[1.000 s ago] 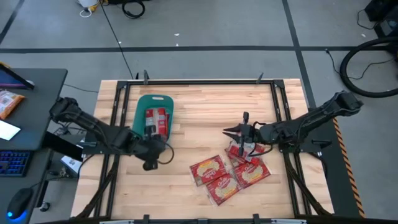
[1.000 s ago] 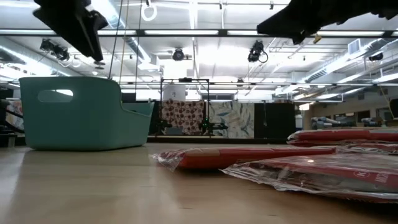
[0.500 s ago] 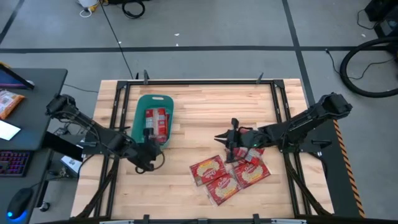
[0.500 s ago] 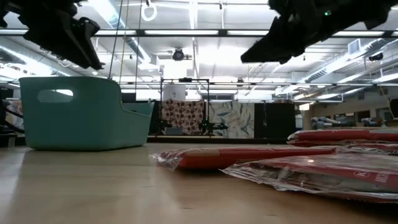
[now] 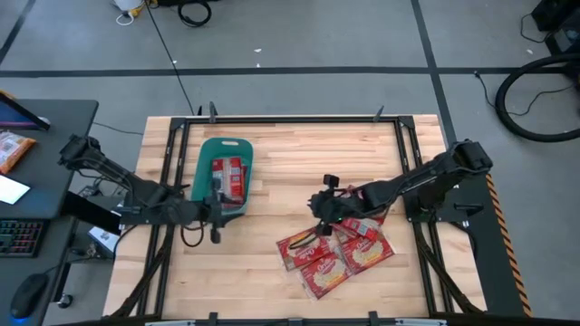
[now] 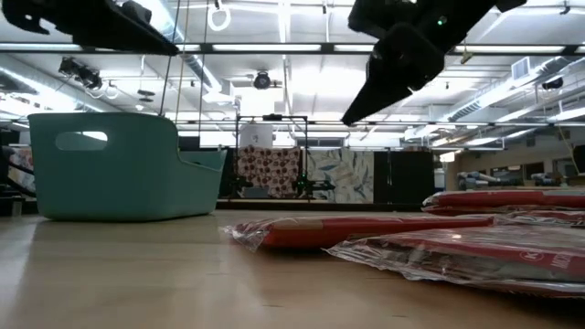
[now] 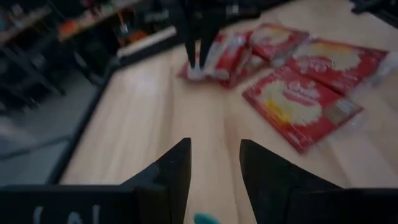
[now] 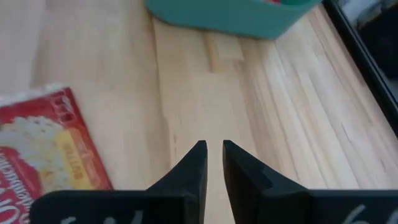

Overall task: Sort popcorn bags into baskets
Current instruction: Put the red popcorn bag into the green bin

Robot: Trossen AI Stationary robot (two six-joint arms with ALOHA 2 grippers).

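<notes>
Above the popcorn bags point(image 5: 328, 252), right tool point(image 5: 319, 206) narrowly parted, empty; left tool point(image 5: 215, 210) parted, empty

The basket point(image 5: 225, 176) sits on the table's point(image 5: 290, 145) left side with popcorn bags point(image 5: 228, 175) inside. More bags point(image 5: 333, 254) lie (some overlapping) to its right, nearer the front edge.

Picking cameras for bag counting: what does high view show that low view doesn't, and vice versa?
Only the high view: red popcorn bags already inside the basket, and the loose bags spread apart on the table. Only the low view: the room behind the table. Both: the teal basket, bags on the wood, and both arms above the table.
</notes>
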